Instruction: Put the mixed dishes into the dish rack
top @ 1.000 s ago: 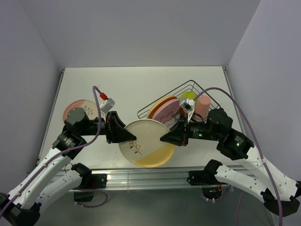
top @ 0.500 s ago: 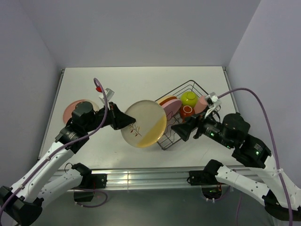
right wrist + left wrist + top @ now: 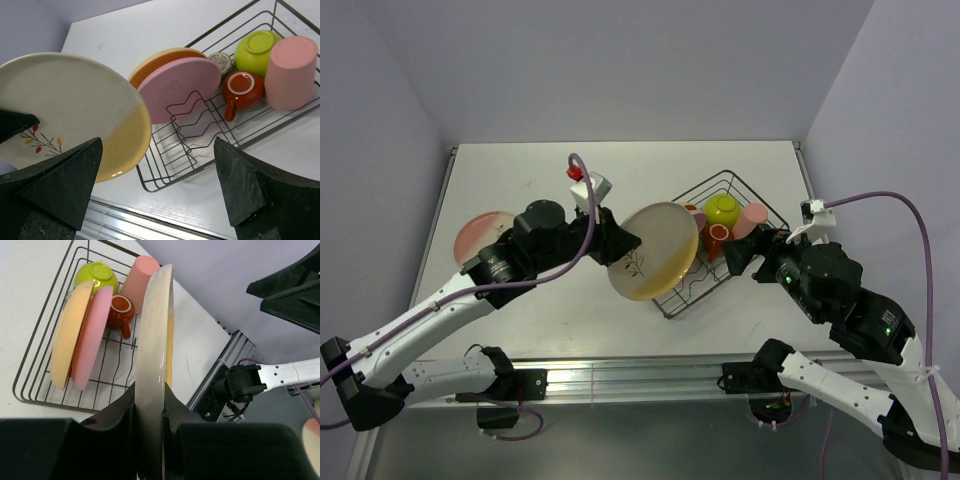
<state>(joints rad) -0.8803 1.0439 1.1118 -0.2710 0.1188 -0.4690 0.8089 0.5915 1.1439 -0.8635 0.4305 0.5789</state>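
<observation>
Left fingers [image 3: 122,412] pinch the twig plate [image 3: 152,355] upright by its rim, the rack [image 3: 197,135] just beyond them. Right fingers [image 3: 65,175] gape wide, empty. Held by one edge, it could swivel and strike the pink plate [image 3: 92,335].

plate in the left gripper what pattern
Plate: cream, yellow section, twig motif; clearest in right wrist view.

Plates: 4 in total
- twig-patterned plate [image 3: 653,250]: 1
- orange plate [image 3: 165,59]: 1
- pink plate [image 3: 180,87]: 1
- pale pink plate [image 3: 485,232] lying apart on the table: 1

Bowls: 1, the lime-green bowl [image 3: 257,50]
Cups: 2, a salmon cup [image 3: 291,72] and a small grey cup [image 3: 220,62]
Mugs: 1, the red-brown mug [image 3: 242,90]
Dish racks: 1, the black wire dish rack [image 3: 187,125]
Grippers: 2, the left gripper [image 3: 150,395] and the right gripper [image 3: 155,180]
Crockery items overall: 8
</observation>
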